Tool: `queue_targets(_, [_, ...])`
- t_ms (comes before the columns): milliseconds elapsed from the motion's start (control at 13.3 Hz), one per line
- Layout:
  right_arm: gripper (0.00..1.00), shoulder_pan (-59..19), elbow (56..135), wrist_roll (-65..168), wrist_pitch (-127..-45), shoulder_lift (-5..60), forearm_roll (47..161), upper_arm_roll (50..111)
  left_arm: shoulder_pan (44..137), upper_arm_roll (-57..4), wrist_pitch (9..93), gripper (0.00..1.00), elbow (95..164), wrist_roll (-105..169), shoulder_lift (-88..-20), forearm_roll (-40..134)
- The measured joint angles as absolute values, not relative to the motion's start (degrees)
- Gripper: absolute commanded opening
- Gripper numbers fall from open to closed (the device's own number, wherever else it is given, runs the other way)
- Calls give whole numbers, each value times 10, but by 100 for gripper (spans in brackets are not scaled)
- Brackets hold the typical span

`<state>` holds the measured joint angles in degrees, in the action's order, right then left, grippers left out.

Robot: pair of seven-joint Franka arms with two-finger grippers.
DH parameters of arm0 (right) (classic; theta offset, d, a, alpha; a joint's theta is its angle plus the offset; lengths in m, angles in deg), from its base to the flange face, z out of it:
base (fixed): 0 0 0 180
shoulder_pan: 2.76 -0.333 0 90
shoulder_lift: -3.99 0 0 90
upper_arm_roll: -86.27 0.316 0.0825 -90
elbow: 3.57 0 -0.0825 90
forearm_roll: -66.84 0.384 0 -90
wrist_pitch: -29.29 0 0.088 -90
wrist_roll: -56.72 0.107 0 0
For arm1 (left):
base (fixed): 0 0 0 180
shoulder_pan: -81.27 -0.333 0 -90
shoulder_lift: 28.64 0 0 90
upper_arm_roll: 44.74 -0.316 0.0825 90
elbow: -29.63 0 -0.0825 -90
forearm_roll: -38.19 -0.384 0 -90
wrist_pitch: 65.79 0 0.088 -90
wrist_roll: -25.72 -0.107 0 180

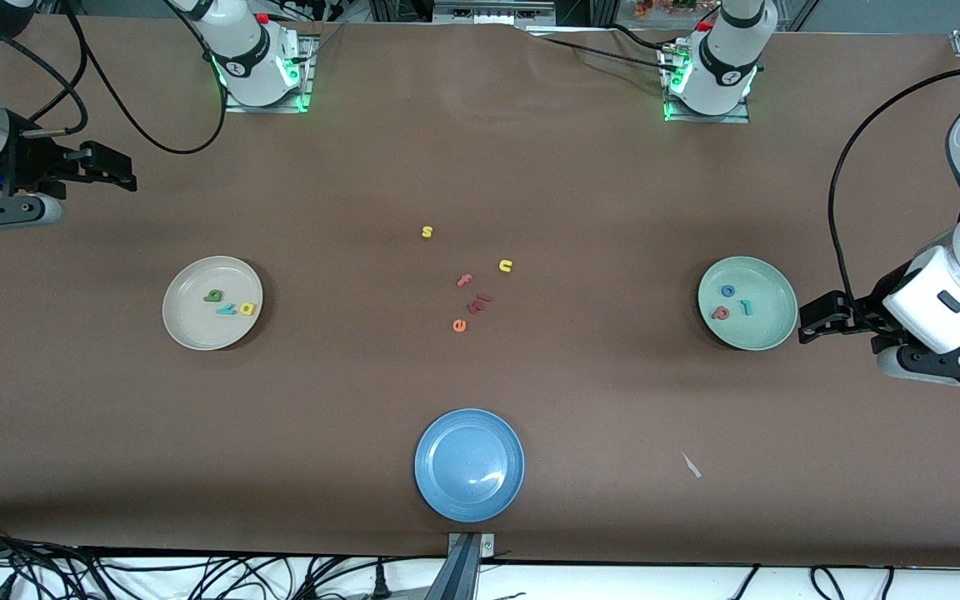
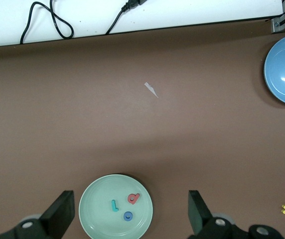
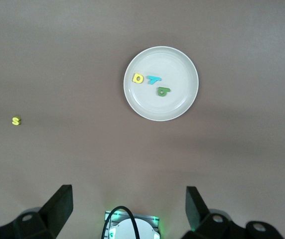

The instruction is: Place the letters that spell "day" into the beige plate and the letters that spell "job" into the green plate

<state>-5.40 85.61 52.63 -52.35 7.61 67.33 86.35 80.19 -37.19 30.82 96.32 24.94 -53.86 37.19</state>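
Observation:
The beige plate (image 1: 195, 329) lies toward the right arm's end of the table. In it are the dark green "a" (image 1: 213, 295), the teal "y" (image 1: 226, 309) and the yellow "d" (image 1: 247, 308). The green plate (image 1: 767, 329) lies toward the left arm's end and holds the blue "o" (image 1: 727, 291), the teal "j" (image 1: 747, 307) and the pinkish-red "b" (image 1: 720, 313). My left gripper (image 1: 817, 321) hangs open and empty just outside the green plate's rim (image 2: 90, 199). My right gripper (image 1: 113, 169) is open and empty, raised over the table's edge at its own end, well away from the beige plate (image 3: 175, 62).
Loose letters lie mid-table: a yellow "s" (image 1: 427, 232), a yellow "u" (image 1: 505, 266), a pink "f" (image 1: 464, 280), small red pieces (image 1: 480, 302) and an orange "e" (image 1: 459, 326). A blue plate (image 1: 447, 492) sits near the front edge. A paper scrap (image 1: 691, 465) lies beside it.

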Motion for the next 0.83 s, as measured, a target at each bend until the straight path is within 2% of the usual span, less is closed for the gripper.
queue_targets(829, [100, -39, 856, 526, -532, 75, 669, 881, 802, -372, 308, 100, 963, 249, -539, 372])
